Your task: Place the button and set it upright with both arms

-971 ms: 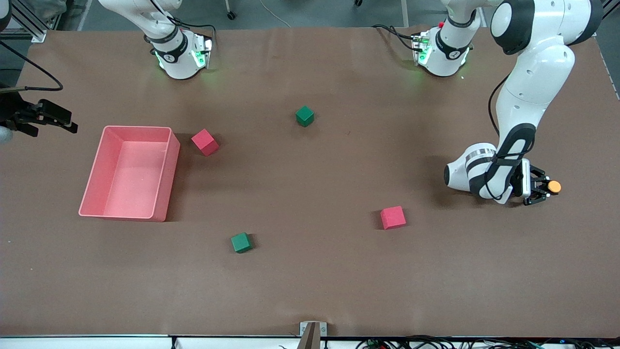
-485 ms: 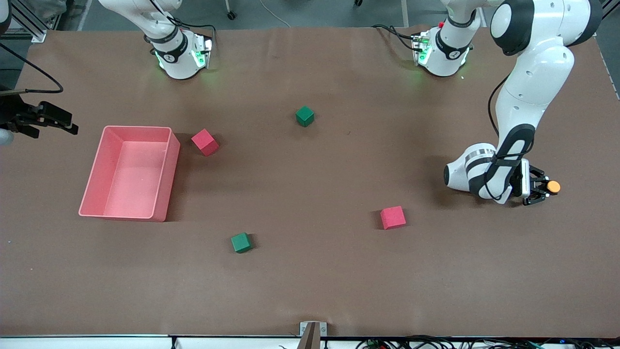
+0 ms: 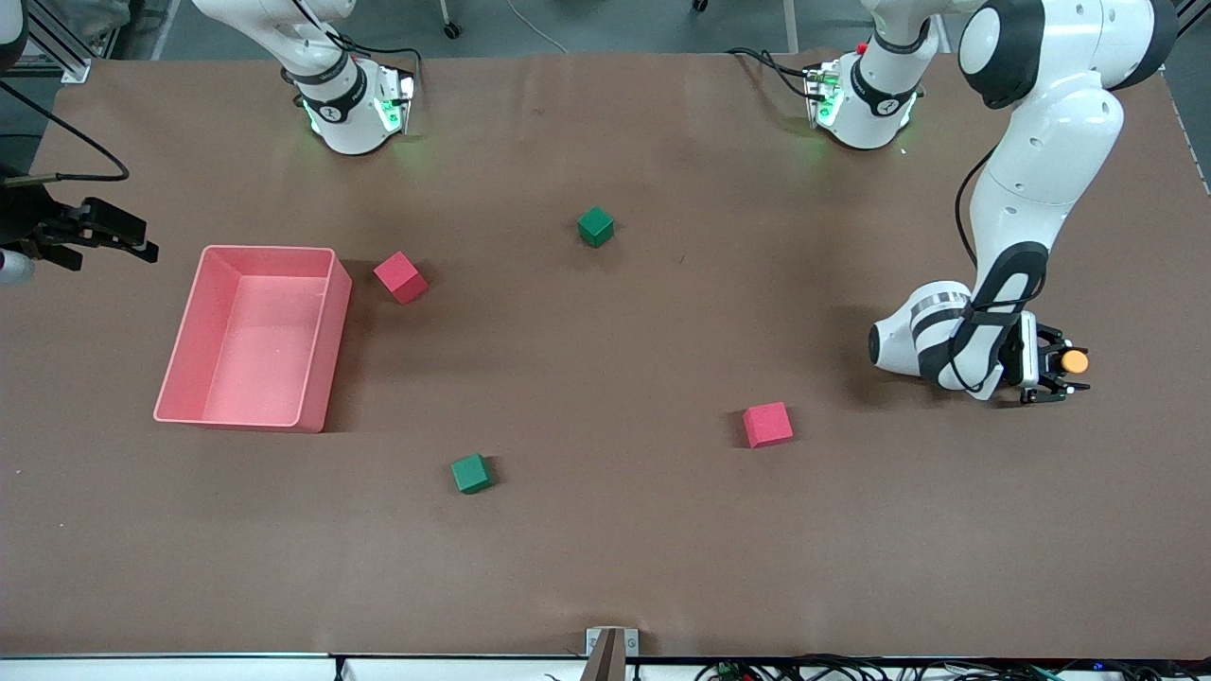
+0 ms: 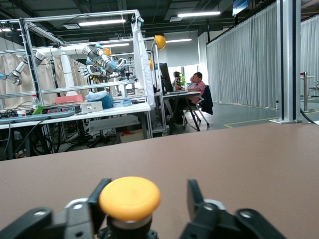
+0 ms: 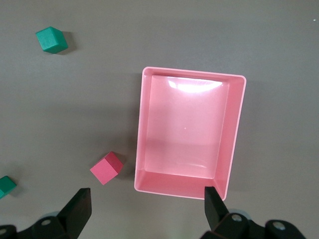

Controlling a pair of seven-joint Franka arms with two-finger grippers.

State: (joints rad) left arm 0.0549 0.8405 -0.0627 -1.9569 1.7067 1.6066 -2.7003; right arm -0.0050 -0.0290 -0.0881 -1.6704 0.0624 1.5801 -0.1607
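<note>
The button point(image 3: 1075, 361), with its orange cap on a dark body, stands cap up between the fingers of my left gripper point(image 3: 1058, 365), low over the table near the left arm's end. In the left wrist view the cap point(image 4: 129, 197) rests against one finger point(image 4: 98, 191), with a clear gap to the other finger point(image 4: 193, 191); the left gripper point(image 4: 147, 193) is open. My right gripper point(image 3: 132, 238) is open and empty in the air at the right arm's end, beside the pink bin; in its wrist view the right gripper point(image 5: 147, 199) looks down on the bin.
A pink bin point(image 3: 317, 350) sits toward the right arm's end, also in the right wrist view point(image 5: 234, 129). Red cubes point(image 3: 400, 276) point(image 3: 767, 424) and green cubes point(image 3: 595, 226) point(image 3: 470, 473) lie scattered on the brown table.
The left hand has turned slightly, and the orange cap sits a little closer to the wrist. The right gripper has drifted a little toward the bin.
</note>
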